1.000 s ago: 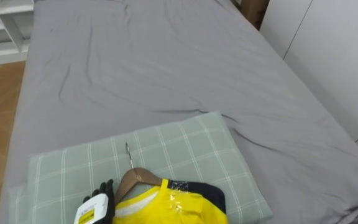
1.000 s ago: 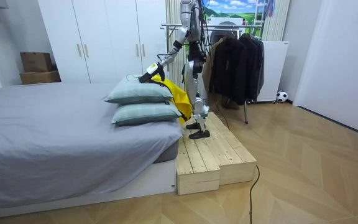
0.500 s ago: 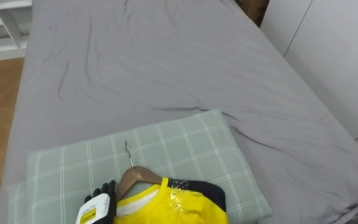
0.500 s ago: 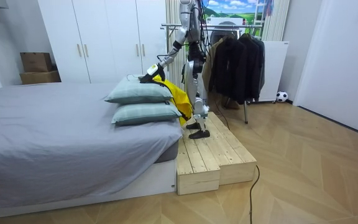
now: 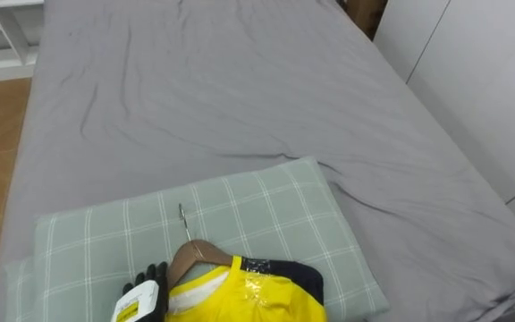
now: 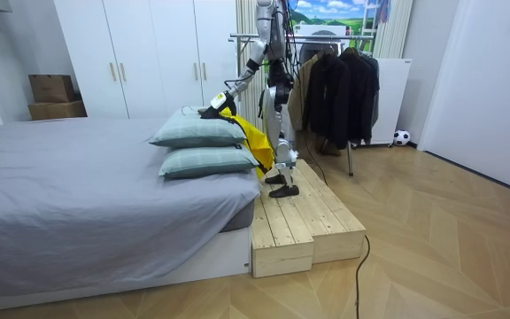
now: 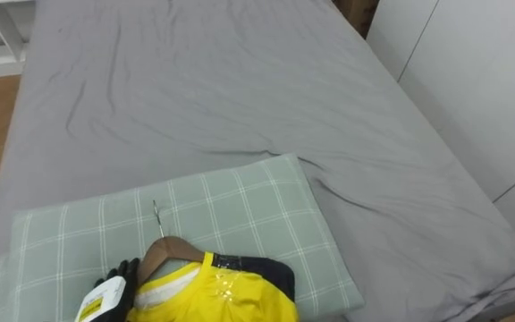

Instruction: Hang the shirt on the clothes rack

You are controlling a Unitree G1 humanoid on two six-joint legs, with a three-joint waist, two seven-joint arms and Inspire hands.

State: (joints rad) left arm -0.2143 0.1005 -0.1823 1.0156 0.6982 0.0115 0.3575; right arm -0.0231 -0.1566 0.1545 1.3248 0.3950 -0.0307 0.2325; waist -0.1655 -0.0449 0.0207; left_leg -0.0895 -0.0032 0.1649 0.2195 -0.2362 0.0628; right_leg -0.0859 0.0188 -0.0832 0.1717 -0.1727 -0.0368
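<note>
A yellow shirt (image 5: 240, 300) with a dark shoulder hangs on a wooden hanger (image 5: 199, 252). The hanger's metal hook (image 5: 184, 224) points up over the top pillow. My left hand (image 5: 146, 286) sits at the hanger's left shoulder, its dark fingers open beside the wood. In the room view I stand on a wooden platform (image 6: 304, 221) at the head of the bed. There my left hand (image 6: 209, 110) reaches out over the pillows and the yellow shirt (image 6: 253, 137) hangs down beside them.
A green checked pillow (image 5: 240, 215) lies on a second pillow (image 6: 206, 162) on the grey bed (image 5: 240, 89). Behind me stands a clothes rack (image 6: 326, 37) with dark coats (image 6: 339, 89). White wardrobes (image 6: 149, 53) line the back wall.
The eye view has drifted slightly. My left hand and the hanger keep their place over the pillow.
</note>
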